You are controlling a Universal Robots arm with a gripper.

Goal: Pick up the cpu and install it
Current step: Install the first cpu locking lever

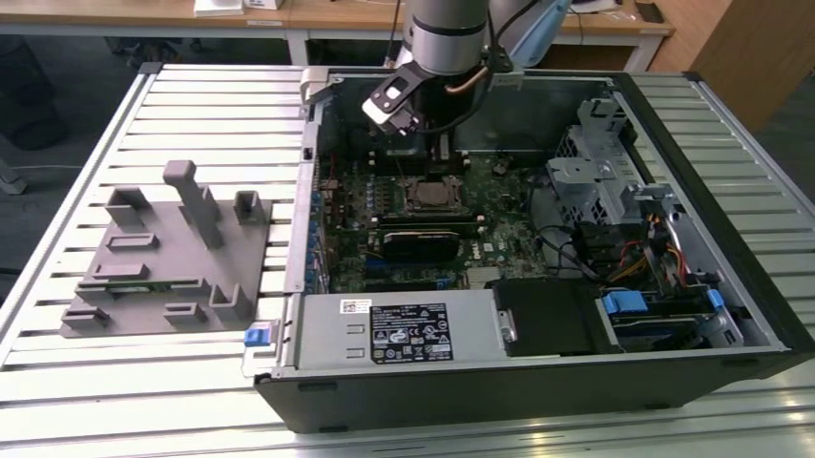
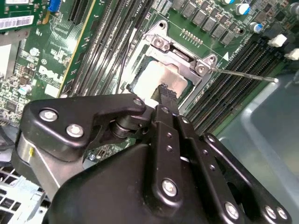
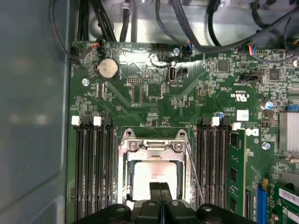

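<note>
Small flat silver-white square cpu (image 3: 152,173) is noted lying in the metal-rimmed black socket frame (image 3: 154,145), black gripper (image 3: 160,187) closed, fingertips together over it; if seated askew, pins could be bent by downward pressure.

**External Appearance**

The arm (image 1: 446,33) has a silver-grey cylindrical link, a pale blue joint cap (image 1: 535,29) and a black cable (image 1: 474,103). The gripper (image 2: 166,94) is matte black, with linked bars, silver socket-head screws (image 2: 169,187) and ribbed finger pads (image 2: 169,92).

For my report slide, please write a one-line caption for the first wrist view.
Shut gripper poised over the cpu lying in its socket on the green motherboard.
</note>
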